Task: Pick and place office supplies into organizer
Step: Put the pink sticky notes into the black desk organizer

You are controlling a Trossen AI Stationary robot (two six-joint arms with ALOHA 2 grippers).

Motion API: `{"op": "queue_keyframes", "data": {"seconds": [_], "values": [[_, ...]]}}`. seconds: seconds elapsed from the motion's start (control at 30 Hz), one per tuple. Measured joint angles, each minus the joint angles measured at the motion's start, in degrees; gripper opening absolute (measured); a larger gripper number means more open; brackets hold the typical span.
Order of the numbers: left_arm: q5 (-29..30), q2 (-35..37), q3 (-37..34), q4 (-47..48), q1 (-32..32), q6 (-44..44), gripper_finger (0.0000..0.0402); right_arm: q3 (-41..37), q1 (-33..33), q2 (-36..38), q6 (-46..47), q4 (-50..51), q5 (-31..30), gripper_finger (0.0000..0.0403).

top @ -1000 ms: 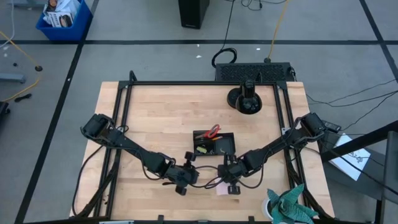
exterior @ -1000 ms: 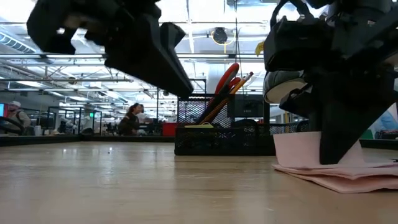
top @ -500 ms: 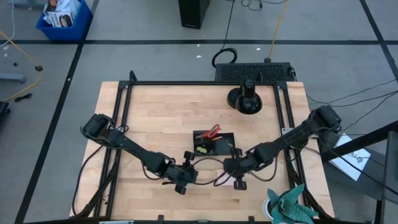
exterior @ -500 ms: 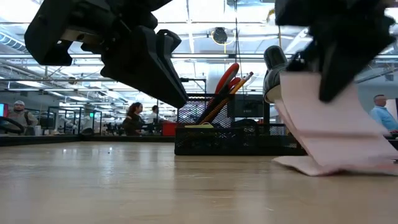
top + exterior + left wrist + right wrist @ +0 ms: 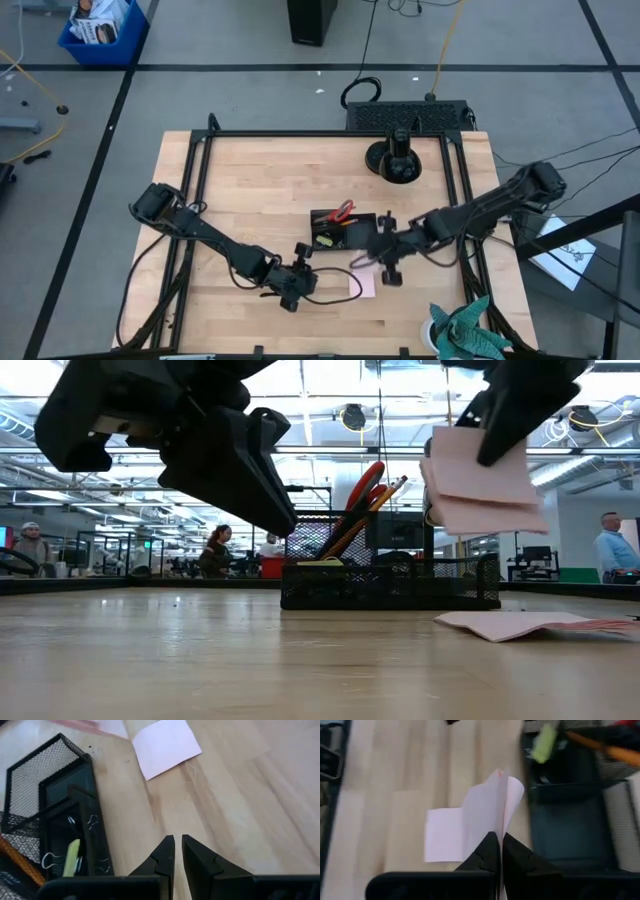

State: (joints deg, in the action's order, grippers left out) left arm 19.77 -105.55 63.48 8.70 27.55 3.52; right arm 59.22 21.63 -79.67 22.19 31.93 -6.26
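While my right gripper [image 5: 368,262] hangs above the wooden table [image 5: 250,190], its fingers are pressed together on a few pink sticky-note sheets [image 5: 478,480], lifted clear of the surface just near and right of the black mesh desk organizer [image 5: 343,231]. In the right wrist view the held sheets curl up on either side of the fingers, and their lower edge is cut off behind the fingers. A small stack of pink sheets [image 5: 366,283] lies on the wood below, near the front edge, its sides roughly square to the table edges.

My left gripper [image 5: 290,288] hovers low over the near middle of the table, left of that small stack, fingers [image 5: 162,857] nearly touching with only a narrow slit between them and nothing held.

Open wood spreads wide across the left and far parts of the table; the black frame rails [image 5: 197,180] run along both sides.

Inside the organizer, red-handled scissors [image 5: 362,490] and an orange pencil [image 5: 385,495] stand tilted, leaning toward the right in the low view. A yellow-green piece [image 5: 71,855] and small binder clips [image 5: 48,860] lie in one compartment; the pens I cannot make out.
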Motion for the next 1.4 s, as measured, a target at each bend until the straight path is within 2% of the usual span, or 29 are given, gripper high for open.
{"op": "queue_keyframes", "data": {"seconds": [0.23,0.57,0.97,1.4], "values": [[5.8,0.2,0.0,0.2,1.5,5.1,0.0042,0.0,-7.6,1.9,-5.6,3.8,0.2,0.0],[10.1,0.5,0.0,0.6,3.5,8.3,0.0042,0.0,-16.0,1.9,-12.2,5.7,1.8,0.0],[10.8,3.0,0.0,1.7,3.7,5.5,0.0042,0.0,-19.1,-2.3,-15.6,2.6,3.4,0.0001],[11.9,5.0,0.0,3.6,5.4,5.0,0.0042,0.0,-19.3,-6.4,-19.2,2.6,3.5,0.0003]]}}
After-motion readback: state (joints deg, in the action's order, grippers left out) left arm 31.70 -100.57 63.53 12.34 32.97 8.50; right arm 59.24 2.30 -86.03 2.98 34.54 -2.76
